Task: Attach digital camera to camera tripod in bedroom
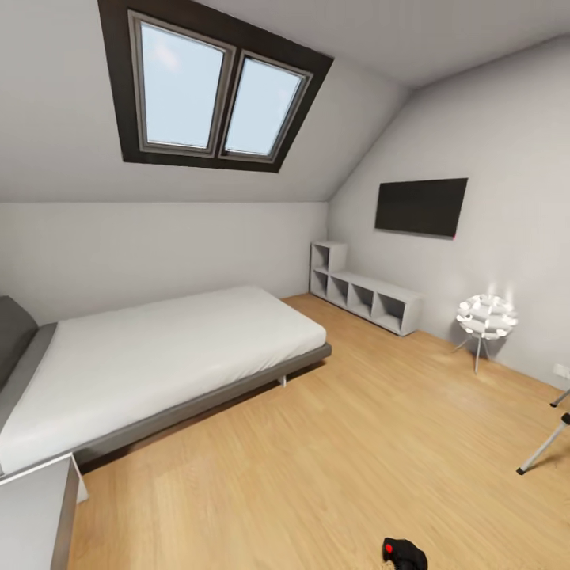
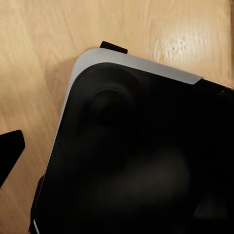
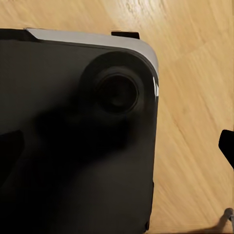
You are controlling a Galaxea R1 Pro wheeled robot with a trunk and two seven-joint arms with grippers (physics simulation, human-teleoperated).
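Note:
In the head view the digital camera point(image 1: 404, 553), small and black with a red dot, lies on the light wood floor at the lower edge of the picture. Two silver legs with black feet of the camera tripod point(image 1: 545, 445) reach in at the right edge; its head is out of view. The left wrist view shows one black fingertip point(image 2: 9, 152) of my left gripper point(image 2: 117, 151) far out to one side over the floor, holding nothing. My right gripper point(image 3: 117, 146) is spread wide too, one fingertip point(image 3: 227, 145) at the picture's edge, and it holds nothing.
A grey bed point(image 1: 170, 360) with a white mattress stands at the left under a dark-framed skylight point(image 1: 212, 93). A low white shelf unit point(image 1: 366, 294), a wall screen point(image 1: 420, 206) and a small round lamp point(image 1: 485, 317) line the right wall. My black, silver-rimmed base point(image 2: 141, 156) shows below both wrists.

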